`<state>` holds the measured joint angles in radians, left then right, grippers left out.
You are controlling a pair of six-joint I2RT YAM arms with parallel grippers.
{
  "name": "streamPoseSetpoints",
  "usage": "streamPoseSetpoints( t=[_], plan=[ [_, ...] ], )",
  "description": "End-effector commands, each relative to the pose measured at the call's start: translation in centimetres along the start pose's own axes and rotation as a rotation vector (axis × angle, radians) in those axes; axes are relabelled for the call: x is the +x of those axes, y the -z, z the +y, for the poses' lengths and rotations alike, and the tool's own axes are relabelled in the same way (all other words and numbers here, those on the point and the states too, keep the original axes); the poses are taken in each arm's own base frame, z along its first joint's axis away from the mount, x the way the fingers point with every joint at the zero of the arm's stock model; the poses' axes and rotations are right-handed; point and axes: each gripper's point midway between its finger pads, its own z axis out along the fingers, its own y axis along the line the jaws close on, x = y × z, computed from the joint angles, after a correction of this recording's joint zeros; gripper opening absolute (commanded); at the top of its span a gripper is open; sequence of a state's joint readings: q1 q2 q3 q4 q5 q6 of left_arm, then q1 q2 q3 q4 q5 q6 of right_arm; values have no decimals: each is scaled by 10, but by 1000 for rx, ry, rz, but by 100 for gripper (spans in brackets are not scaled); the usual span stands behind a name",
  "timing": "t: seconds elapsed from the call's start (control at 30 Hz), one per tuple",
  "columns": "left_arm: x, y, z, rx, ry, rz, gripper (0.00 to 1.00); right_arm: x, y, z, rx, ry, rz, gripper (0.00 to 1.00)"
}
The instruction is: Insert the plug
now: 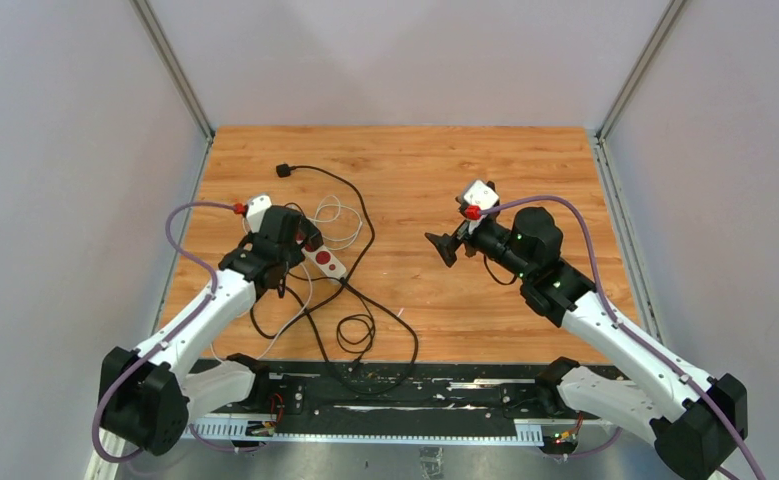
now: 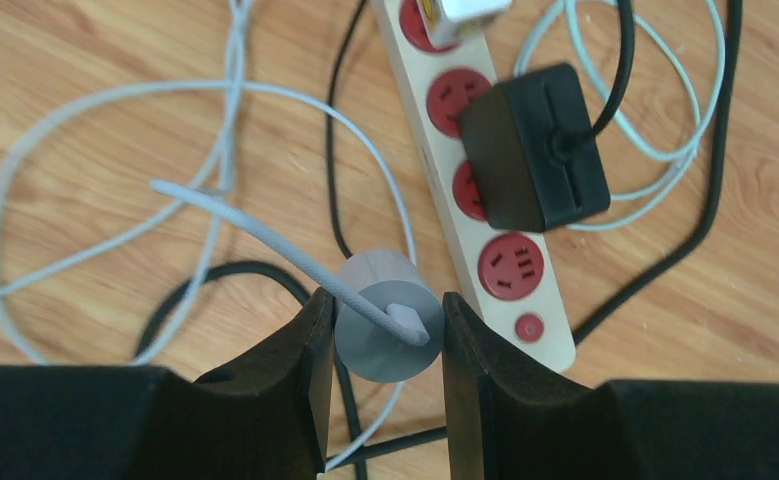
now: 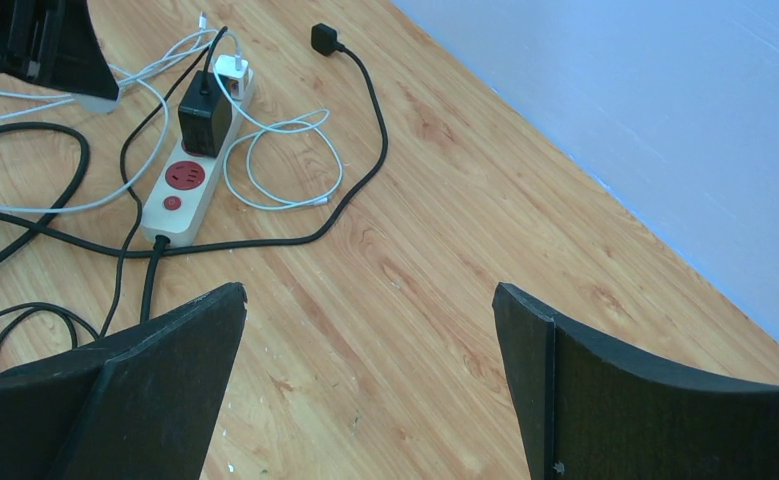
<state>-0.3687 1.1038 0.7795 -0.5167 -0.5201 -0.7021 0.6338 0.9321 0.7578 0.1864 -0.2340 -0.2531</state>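
In the top view, my left pincer [image 1: 298, 240] hovers over the left half of the desk [image 1: 445, 160], right above the power strip [image 1: 327, 262] and its tangle of cables. The right pincer [image 1: 443, 246] hangs well apart from it, over bare wood.

In the left wrist view, the jaws are closed narrow on the grey round plug [image 2: 373, 275], and its white lead [image 2: 265, 235] trails away to the upper left. The plug sits just beside the strip's near end, left of the free red socket [image 2: 510, 265] and not yet over it. A black adapter [image 2: 535, 150] fills the next socket along, so there is little room on that side.

To do this step well, I judge the plug must first shift sideways until it is centred on the free socket. I can't see the pins from here, so I would check that they line up with the slots before pressing. Then I would press straight down, clear of the adapter and without dragging the lead.

In the right wrist view, the jaws stand wide with nothing between them. The strip lies far off at the upper left — this arm could steady it if the strip slides.
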Motion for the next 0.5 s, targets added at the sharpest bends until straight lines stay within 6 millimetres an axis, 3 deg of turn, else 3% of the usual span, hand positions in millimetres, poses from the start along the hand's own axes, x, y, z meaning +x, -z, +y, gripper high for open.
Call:
streamPoseSetpoints(
  t=[0.0,0.27,0.47],
  plan=[
    [4,2,-34,205,179,-24,0,11,2,1,10,14,31,100],
    [24,-1,-46,283,237,-69,0,17,-2,6,-16,6,47,100],
    [19,1,-51,259,163,-31,0,21,-4,9,-33,4,61,100]
  ],
)
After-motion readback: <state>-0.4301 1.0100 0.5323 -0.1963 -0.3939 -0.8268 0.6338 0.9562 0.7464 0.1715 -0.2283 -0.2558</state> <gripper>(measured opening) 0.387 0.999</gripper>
